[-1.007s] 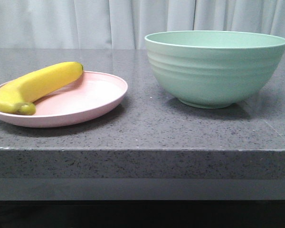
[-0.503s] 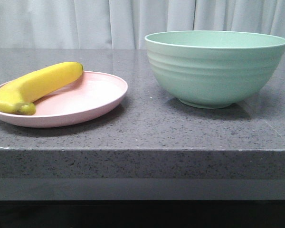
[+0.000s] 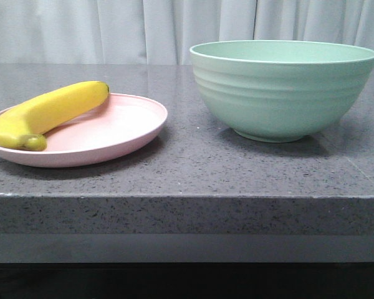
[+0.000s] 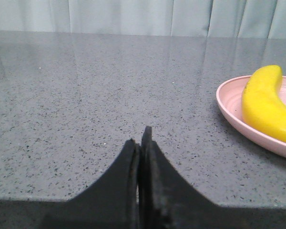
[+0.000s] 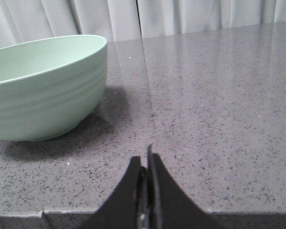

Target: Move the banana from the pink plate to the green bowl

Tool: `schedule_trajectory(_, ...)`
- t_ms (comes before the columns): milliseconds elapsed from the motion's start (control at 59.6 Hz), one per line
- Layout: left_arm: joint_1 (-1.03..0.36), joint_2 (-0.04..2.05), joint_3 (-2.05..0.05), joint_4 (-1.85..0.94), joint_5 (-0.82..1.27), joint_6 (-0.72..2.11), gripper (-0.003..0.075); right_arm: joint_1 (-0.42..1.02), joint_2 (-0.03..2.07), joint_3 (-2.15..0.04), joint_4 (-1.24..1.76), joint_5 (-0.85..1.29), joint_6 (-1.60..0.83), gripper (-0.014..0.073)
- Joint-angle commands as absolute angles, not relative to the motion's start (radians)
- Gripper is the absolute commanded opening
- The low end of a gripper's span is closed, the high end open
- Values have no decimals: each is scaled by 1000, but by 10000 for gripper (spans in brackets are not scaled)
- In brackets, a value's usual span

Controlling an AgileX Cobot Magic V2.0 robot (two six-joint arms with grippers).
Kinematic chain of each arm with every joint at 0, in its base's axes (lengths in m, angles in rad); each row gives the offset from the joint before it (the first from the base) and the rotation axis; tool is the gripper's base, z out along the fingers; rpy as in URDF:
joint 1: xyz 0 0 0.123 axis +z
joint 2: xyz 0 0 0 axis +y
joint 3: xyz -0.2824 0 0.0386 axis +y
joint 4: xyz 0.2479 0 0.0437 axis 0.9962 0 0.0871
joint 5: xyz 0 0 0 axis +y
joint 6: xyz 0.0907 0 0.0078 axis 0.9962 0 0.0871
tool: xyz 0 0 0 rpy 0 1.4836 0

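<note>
setting reads as a staged test bench rather than a lived-in kitchen. evidence: a dark speckled stone countertop (image 3: 193, 168) with a thick square front edge, and a pale pleated curtain (image 3: 112, 31) closing off the whole background behind it.

1 banana (image 3: 47, 113), 1 pink plate (image 3: 121, 128), 1 green bowl (image 3: 280, 90), 1 stone table (image 3: 193, 168), 2 grippers
</note>
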State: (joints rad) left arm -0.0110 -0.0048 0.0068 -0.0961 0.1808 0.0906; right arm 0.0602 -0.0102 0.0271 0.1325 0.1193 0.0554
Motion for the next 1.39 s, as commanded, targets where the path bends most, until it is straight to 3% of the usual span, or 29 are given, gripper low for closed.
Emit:
schedule_trajectory(0, -8, -24, 12, -99, 74, 89, -20, 55, -33, 28, 126, 44, 53, -106)
schedule_trajectory(235, -8, -24, -6, -118, -56, 84, -20, 55, -33, 17, 127, 0, 53, -106)
schedule_trajectory(419, -8, 33, -226, -118, 119, 82, -20, 53, -17, -142, 111, 89, 52, -106)
schedule_trajectory(688, -8, 320, -459, -118, 175, 82, -20, 53, 240, -453, 112, 244, 52, -106)
schedule_trajectory(889, -8, 382, -480, -118, 168, 82, -8, 53, 352, -506, 112, 270, 52, -97)
schedule_trajectory(990, -8, 382, -478, -118, 165, 82, 130, 53, 354, -506, 112, 270, 52, 28)
schedule_trajectory(1107, -8, 382, -478, -118, 165, 82, 462, 53, 354, -506, 111, 269, 52, 321)
schedule_trajectory(1158, -8, 382, -478, -118, 165, 82, 568, 53, 354, -506, 111, 269, 52, 438)
schedule_trajectory(1258, -8, 382, -477, -118, 165, 82, 622, 53, 354, -506, 111, 269, 52, 543)
schedule_trajectory(1376, -8, 385, -477, -139, 170, 82, 619, 53, 354, -506, 112, 269, 52, 546)
